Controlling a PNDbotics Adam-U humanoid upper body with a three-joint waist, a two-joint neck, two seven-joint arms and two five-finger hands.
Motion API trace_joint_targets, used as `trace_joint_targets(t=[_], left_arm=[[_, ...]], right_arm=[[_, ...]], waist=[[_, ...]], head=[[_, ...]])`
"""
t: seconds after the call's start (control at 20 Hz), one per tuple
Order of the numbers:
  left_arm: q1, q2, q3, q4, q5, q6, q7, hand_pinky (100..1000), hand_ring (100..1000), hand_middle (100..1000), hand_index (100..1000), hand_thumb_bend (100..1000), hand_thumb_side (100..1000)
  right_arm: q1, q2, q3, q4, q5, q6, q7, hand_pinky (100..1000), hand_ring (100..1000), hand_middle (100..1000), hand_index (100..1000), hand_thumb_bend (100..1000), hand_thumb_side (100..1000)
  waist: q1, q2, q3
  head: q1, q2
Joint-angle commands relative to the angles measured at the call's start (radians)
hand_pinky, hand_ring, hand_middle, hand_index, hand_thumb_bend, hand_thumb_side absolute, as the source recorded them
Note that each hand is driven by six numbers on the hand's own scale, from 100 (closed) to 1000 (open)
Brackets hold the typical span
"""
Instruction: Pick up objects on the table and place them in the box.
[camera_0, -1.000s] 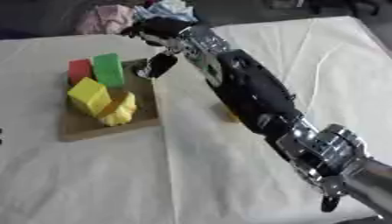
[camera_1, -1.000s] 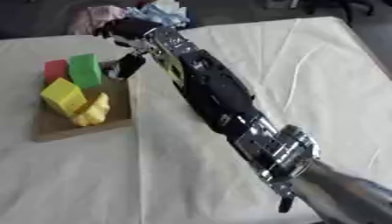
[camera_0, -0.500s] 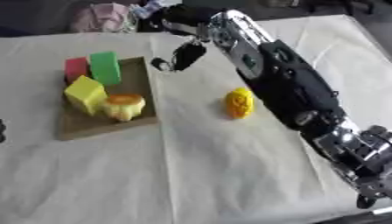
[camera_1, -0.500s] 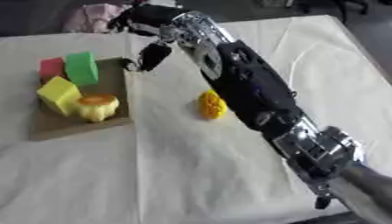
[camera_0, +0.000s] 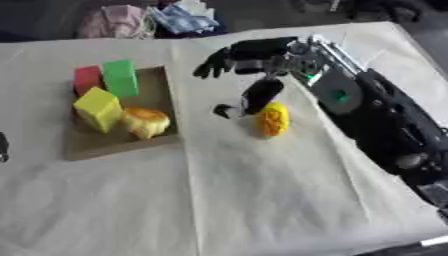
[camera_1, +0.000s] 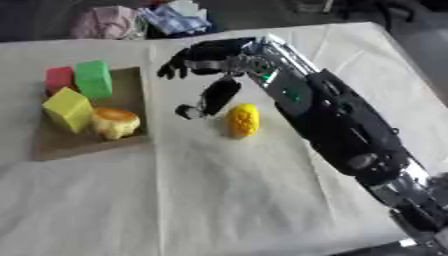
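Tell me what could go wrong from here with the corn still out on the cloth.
The right hand hangs open just beyond the corn, thumb pointing down beside it, so a careless reach may knock the rounded corn rolling across the cloth. The box already holds a red block, green block, yellow block and an orange-topped item, so a drop may land on them and tumble out.

Layout: box at left, loose object at centre.
The box (camera_0: 166, 107) held four objects (two blocks behind); the loose object (camera_0: 272, 119) lay to its right, under the right hand (camera_0: 241, 55).
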Motion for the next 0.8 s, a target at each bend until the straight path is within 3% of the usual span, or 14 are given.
trace_joint_targets(t=[0.05,0.4,0.8], left_arm=[[-0.003,0.022,0.008,-0.014,-0.007,-0.001,0.005,709,703,694,777,328,510],[-0.002,0.022,0.01,-0.015,-0.007,-0.001,0.007,708,703,694,778,327,510],[-0.003,0.021,0.011,-0.015,-0.007,-0.001,0.007,708,703,693,778,326,509]], right_arm=[[0.024,-0.055,-0.028,-0.053,0.024,0.006,0.04,802,829,852,946,266,475],[0.106,-0.077,-0.062,-0.009,0.115,0.008,0.017,809,836,854,938,283,462],[0.107,-0.055,-0.075,0.105,0.317,-0.022,-0.071,818,835,829,890,318,400]], waist=[[-0.013,-0.033,-0.004],[-0.011,-0.032,-0.009],[-0.003,-0.032,-0.008]], head=[[0.005,0.005],[0.008,0.003],[0.01,-0.002]])
